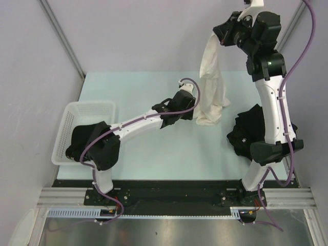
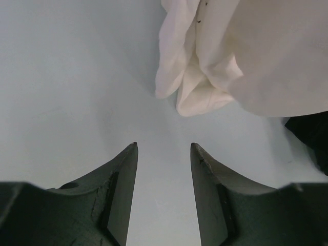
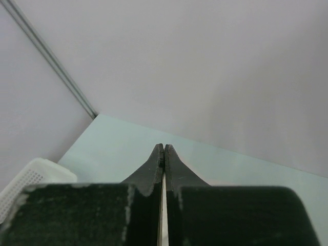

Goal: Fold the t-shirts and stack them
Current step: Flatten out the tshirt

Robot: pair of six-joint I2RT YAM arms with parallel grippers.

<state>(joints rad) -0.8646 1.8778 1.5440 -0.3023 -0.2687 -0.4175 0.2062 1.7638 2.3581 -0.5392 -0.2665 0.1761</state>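
Pinched in the right gripper (image 3: 164, 149) and dangling below it: hanging t-shirt (image 1: 212, 87), lower end resting on the table (image 1: 154, 154)

Just ahead of the left gripper (image 2: 164, 146), slightly to its right, not touching it: that lower end

Farther to the right of the left gripper, on the table: heaped t-shirts (image 1: 246, 130)

Well behind the left gripper, at the table's left edge: basket (image 1: 77, 110), with another t-shirt (image 1: 95, 146) in it
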